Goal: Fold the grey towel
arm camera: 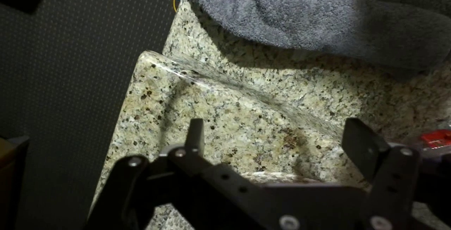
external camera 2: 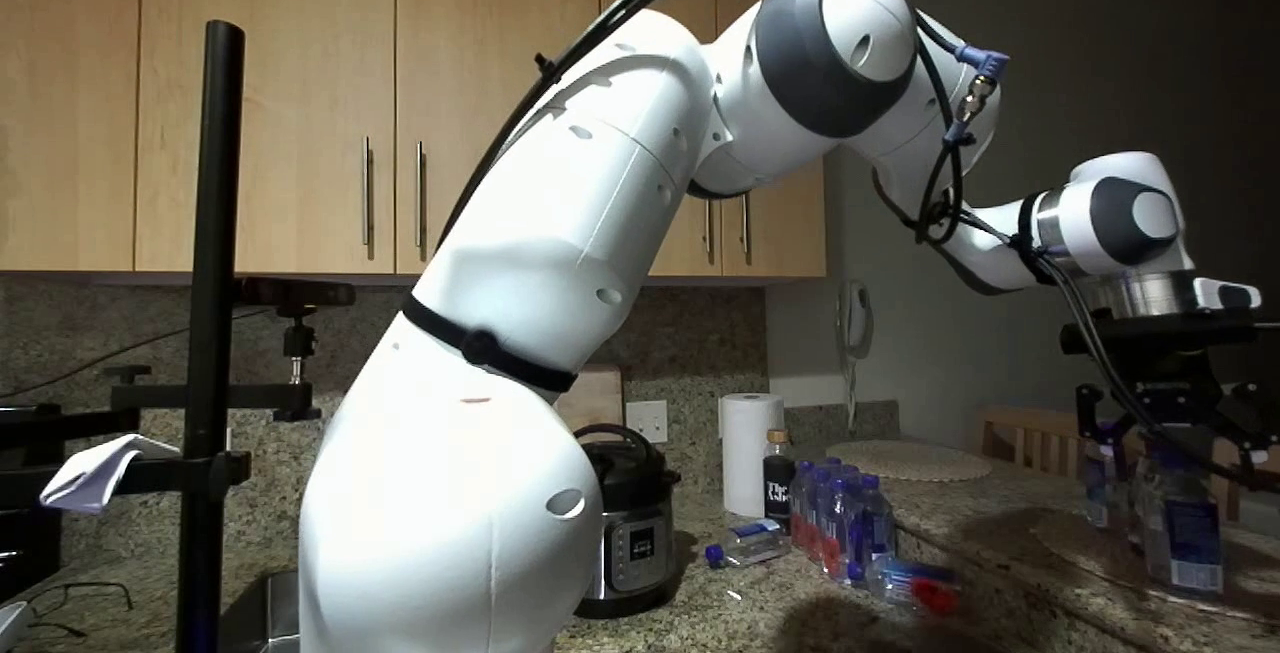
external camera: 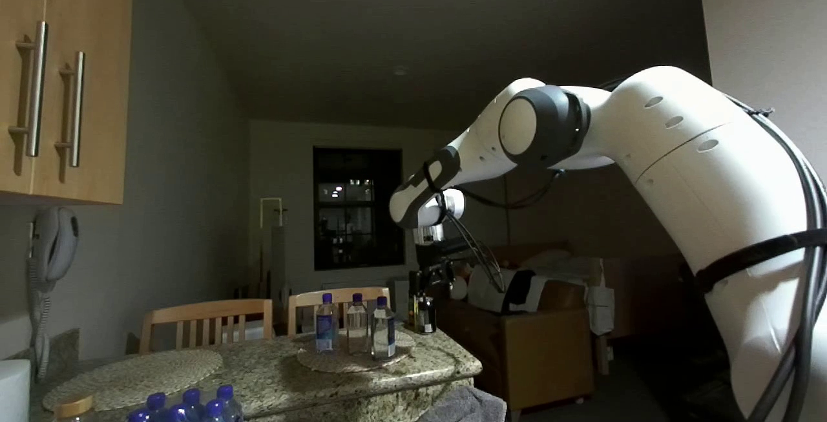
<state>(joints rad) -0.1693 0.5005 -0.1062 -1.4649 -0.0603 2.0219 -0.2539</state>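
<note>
Towel (arm camera: 303, 18): grey, rumpled, lying on the lower level of the granite tabletop (arm camera: 303, 84); the wrist view cuts off part of it. Gripper (arm camera: 273, 128): above the raised level, apart from the towel, its 2 fingers (arm camera: 195, 135) spread wide. In an exterior view, 3 bottles (external camera: 383, 335) stand upright on a round mat (external camera: 342, 365). A cooker (external camera 2: 632, 543) stands near a paper roll (external camera 2: 750, 453).

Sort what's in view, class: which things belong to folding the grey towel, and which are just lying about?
For the job:
- grey towel
- gripper, open

Just lying about:
- bottles on a woven mat
- paper towel roll
- electric cooker
- wooden chairs
</note>
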